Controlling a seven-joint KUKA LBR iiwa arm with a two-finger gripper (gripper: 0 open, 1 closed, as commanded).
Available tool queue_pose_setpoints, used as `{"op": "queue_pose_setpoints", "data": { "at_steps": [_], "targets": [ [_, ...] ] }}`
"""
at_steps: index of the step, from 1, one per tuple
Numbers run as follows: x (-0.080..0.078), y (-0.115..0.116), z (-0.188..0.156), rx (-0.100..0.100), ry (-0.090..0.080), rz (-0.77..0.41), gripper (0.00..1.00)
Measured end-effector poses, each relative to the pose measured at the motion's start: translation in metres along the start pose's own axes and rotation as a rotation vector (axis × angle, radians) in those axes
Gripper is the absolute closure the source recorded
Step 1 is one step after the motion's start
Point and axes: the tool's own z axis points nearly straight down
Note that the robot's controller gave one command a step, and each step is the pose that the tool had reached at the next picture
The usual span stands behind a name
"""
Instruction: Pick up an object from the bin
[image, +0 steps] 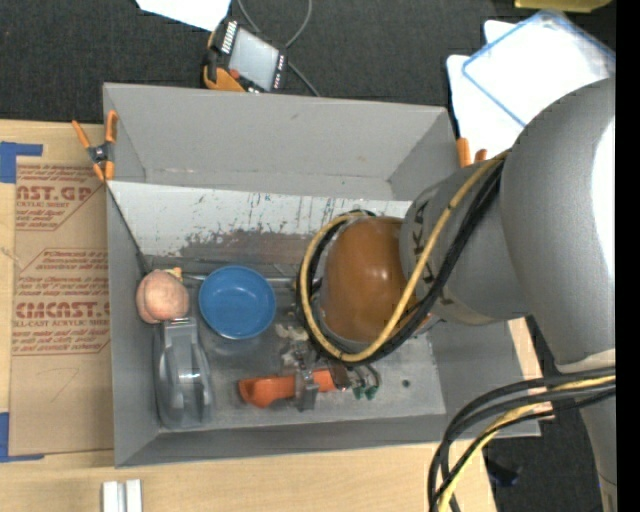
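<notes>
My gripper (303, 386) is down at the bin floor near the front wall, just under the arm's wrist. An orange, elongated thing (263, 390) lies flat on the floor right against its left side, and whether it is gripped I cannot tell. A round blue bowl (237, 303) sits a little behind and to the left of the gripper. Another small orange piece with green bits (345, 381) lies at the gripper's right.
A pink rounded ball (162, 296) rests against the left wall beside the blue bowl. A clear plastic container (181, 375) lies in the front left corner. The arm and its cables cover the right half of the bin.
</notes>
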Motion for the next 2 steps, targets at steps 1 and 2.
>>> {"op": "queue_pose_setpoints", "data": {
  "at_steps": [1,2],
  "targets": [
    [0.000,0.000,-0.008,0.000,-0.001,0.000,1.00],
    [0.003,0.000,-0.026,0.000,0.011,0.000,1.00]
  ]
}}
